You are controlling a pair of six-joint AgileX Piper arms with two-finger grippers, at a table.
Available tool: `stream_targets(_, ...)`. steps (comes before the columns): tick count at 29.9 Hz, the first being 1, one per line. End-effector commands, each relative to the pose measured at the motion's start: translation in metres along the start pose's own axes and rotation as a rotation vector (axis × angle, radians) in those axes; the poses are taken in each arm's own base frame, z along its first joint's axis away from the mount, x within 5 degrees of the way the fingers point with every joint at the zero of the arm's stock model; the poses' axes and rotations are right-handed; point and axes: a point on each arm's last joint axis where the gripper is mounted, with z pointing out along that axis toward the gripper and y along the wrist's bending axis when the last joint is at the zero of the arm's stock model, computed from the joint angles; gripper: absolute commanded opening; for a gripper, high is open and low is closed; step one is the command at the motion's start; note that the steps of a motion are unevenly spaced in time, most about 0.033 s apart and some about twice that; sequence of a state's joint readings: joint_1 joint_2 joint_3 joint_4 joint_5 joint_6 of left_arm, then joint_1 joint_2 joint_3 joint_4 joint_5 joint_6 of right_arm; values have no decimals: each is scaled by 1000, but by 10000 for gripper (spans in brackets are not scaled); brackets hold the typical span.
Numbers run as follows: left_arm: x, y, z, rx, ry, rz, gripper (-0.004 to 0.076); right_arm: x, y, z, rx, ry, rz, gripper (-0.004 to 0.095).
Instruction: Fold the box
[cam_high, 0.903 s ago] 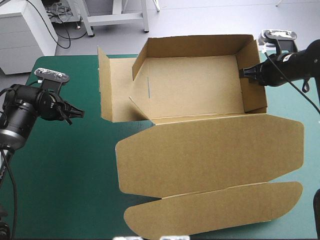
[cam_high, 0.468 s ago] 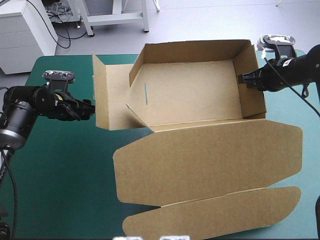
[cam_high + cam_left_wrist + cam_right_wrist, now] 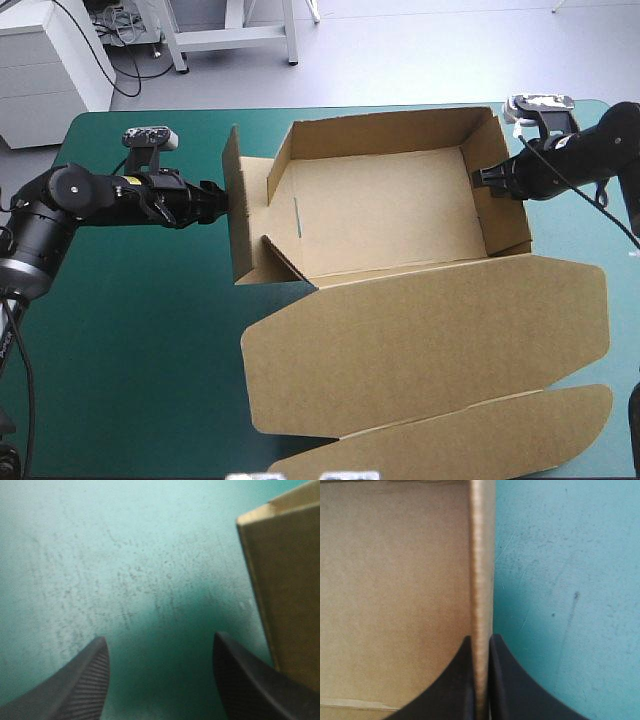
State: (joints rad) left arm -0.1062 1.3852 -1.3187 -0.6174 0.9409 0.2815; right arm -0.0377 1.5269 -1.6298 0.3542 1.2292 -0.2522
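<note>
Right wrist view alone shows the right gripper (image 3: 480, 639) pinching the box (image 3: 395, 580) wall. The left gripper's (image 3: 160, 636) 2 ribbed fingers (image 3: 85, 685) gape apart.

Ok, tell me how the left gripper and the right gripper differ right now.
The left gripper is open and holds nothing; the right gripper is shut on the box, clamping its right wall. The left gripper sits outside the box by the raised left flap; the right gripper straddles the wall's edge. Both face inward from opposite ends of the box.
</note>
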Motion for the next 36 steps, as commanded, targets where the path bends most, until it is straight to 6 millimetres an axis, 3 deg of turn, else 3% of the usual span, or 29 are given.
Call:
stream_targets(1, -10, -19, -16, 114, -103, -12, 428, -13, 7, -9, -67, -129, 24, -19)
stream_targets(10, -10, -24, -17, 173, -104, -34, 428, -27, 5, 27, -111, -154, 56, -19)
stream_targets(21, -11, -26, -17, 198, -112, -48, 428, -35, 39, 98, -230, -77, 75, -19)
stream_targets(26, -9, -27, -17, 205, -94, -36, 428, -38, 56, 111, -291, -96, 95, -19)
stream_targets(36, -6, -21, -16, 137, -60, 19, 426, -38, 79, 116, -320, -116, 61, -19)
